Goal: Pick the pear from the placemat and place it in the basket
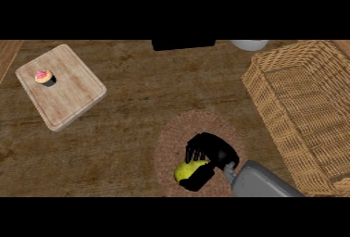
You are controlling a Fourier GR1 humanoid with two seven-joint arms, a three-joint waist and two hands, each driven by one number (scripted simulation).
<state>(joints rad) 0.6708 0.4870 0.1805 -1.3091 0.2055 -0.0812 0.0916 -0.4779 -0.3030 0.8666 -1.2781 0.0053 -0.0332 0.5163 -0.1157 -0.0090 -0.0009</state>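
The right hand [209,155] comes in from the bottom edge on a grey arm (slanting up and to the left). Its black fingers and thumb curl around the pear [186,170].

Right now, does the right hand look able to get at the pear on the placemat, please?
Probably yes: the right hand is already on the pear, fingers and thumb curled round it on the placemat; nothing stands between.

Dim, even light falls across the brown desk [137,115]; soft shadows edge the cutting board [65,92] and the wicker basket [301,111]. No glare shows anywhere.
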